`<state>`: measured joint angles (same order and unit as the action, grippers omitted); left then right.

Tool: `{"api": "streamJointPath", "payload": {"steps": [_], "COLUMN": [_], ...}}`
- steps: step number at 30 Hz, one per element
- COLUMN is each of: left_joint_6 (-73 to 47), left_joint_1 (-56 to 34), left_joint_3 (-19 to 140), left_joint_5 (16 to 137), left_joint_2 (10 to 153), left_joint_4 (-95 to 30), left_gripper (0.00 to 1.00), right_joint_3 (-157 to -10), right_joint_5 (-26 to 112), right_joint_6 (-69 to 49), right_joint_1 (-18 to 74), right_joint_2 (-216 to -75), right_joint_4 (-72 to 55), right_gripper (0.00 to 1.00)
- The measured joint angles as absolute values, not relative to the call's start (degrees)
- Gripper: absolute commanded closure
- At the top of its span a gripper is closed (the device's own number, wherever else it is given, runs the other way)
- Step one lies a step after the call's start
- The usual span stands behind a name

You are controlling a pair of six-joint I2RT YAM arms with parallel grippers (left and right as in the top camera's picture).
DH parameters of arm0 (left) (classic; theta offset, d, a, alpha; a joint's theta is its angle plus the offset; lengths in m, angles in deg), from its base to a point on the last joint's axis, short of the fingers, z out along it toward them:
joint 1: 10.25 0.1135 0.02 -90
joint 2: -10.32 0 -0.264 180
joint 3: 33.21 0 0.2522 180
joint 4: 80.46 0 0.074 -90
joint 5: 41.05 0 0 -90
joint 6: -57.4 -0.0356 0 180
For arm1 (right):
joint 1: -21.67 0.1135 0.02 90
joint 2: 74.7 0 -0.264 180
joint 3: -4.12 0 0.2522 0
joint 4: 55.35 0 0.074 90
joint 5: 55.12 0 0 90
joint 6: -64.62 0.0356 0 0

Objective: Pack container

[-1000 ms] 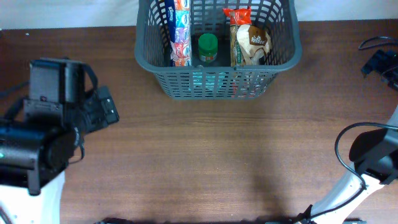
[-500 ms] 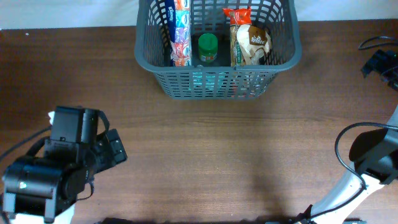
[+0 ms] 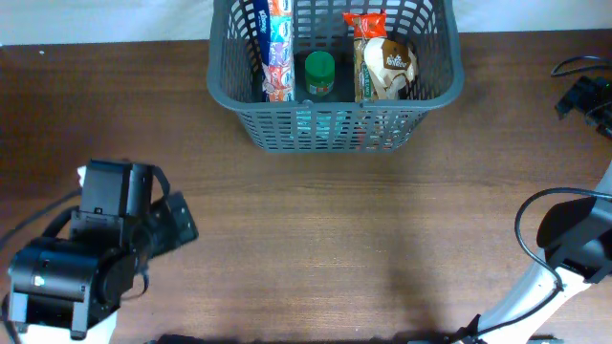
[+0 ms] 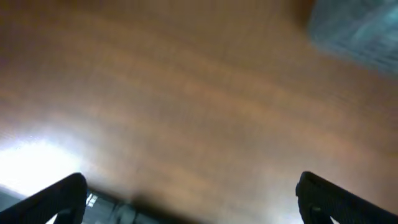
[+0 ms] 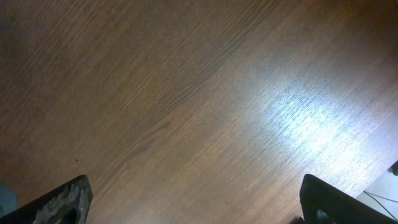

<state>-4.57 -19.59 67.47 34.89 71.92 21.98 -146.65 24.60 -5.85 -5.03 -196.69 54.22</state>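
Note:
The container, a dark grey lattice basket, stands at the far middle of the table. It holds a tall blue and red pack, a green-lidded jar and a brown and white snack bag. It shows as a grey blur at the top right of the left wrist view. My left gripper is high at the front left, far from the basket. In its wrist view it is open and empty over bare wood. My right gripper is open and empty over bare wood.
The left arm's black body fills the front left corner. The right arm with its looped cable stands at the front right. A black part sits at the far right edge. The table is brown wood.
The left arm has swung from the left middle toward the front left of the table and is still moving. The right arm and the basket are unchanged.

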Motion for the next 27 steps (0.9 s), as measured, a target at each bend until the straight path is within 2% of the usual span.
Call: {"api": "streamJointPath", "payload": {"steps": [8, 15, 21, 27], "left_joint_6": [-14.51, -24.3, -27.87, -28.76], "left_joint_1": [-19.59, -19.59, -19.57, -16.77], "left_joint_3": [63.03, 49.94, 34.36, 21.37], "left_joint_5": [35.09, 39.11, 41.73, 42.6], "left_joint_2": [71.86, 69.32, 58.44, 46.72], "left_joint_4": [7.1, -7.42, -20.62, -27.11], "left_gripper": [0.01, 0.01, 0.01, 0.01], "right_joint_3": [-146.65, -146.65, -146.65, -146.65], "right_joint_5": [24.6, 24.6, 24.6, 24.6], "right_joint_6": [-5.87, -5.9, -5.9, -5.87], "right_joint_1": [-5.05, -5.05, -5.03, -5.03], "right_joint_2": [-196.69, -196.69, -196.69, -196.69], "right_joint_4": [54.25, 54.22, 54.22, 54.22], "right_gripper": [0.01, 0.01, 0.01, 0.01]}}
